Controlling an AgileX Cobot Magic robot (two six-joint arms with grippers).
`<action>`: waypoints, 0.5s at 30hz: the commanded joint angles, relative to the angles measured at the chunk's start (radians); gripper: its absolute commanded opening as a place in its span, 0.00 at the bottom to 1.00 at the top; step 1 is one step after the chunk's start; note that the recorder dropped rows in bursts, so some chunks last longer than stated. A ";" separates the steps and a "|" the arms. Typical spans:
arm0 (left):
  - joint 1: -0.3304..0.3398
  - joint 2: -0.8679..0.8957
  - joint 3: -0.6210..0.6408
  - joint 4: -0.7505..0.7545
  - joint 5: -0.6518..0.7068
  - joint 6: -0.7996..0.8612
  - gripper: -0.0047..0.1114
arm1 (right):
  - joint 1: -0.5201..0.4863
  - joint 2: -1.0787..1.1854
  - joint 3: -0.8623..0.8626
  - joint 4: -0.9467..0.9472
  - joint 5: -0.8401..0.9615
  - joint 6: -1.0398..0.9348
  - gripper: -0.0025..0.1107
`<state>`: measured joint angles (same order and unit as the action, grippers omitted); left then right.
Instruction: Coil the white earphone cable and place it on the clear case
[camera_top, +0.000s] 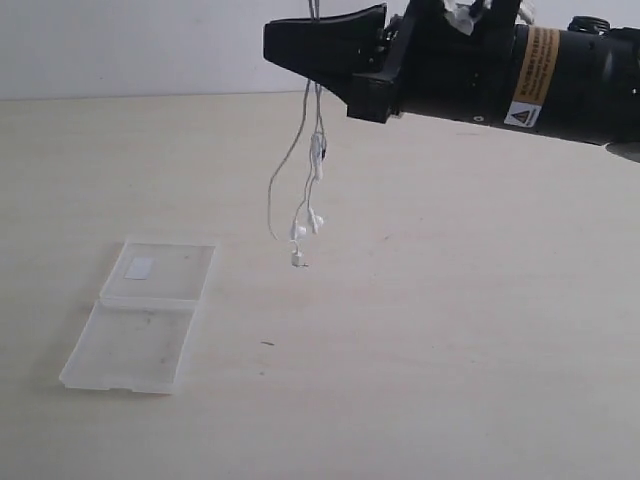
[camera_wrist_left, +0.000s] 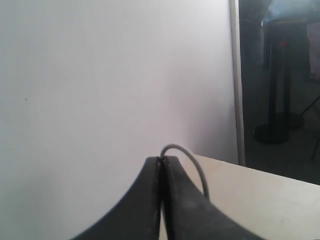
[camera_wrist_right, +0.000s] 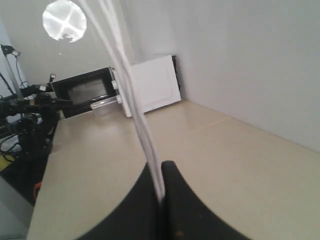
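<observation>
Above the table, the right hand is clamped on several strands of the white earphone cable. The strands hang down from it, with the earbuds dangling low near the table. The left hand is pinched closed on a loop of the same cable. The clear case lies unfolded flat on the table, apart from the cable's hanging end.

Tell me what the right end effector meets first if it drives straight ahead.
The way looks free: the right end effector, shut on the white earphone cable, points into open air, apparently above the clear case. Depth is unclear.
</observation>
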<state>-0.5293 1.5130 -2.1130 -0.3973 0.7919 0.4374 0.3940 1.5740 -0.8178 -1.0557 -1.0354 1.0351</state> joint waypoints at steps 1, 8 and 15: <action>0.001 -0.019 -0.007 0.064 0.037 0.003 0.04 | 0.001 -0.004 -0.007 -0.005 0.134 0.005 0.02; 0.001 -0.022 -0.007 0.133 0.068 -0.005 0.04 | 0.001 -0.008 -0.007 -0.011 0.120 0.015 0.02; 0.012 -0.024 -0.007 0.225 0.093 -0.089 0.04 | 0.001 -0.060 -0.007 -0.021 0.167 0.029 0.02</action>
<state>-0.5275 1.5007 -2.1130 -0.2190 0.8809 0.4071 0.3940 1.5461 -0.8178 -1.0761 -0.8958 1.0565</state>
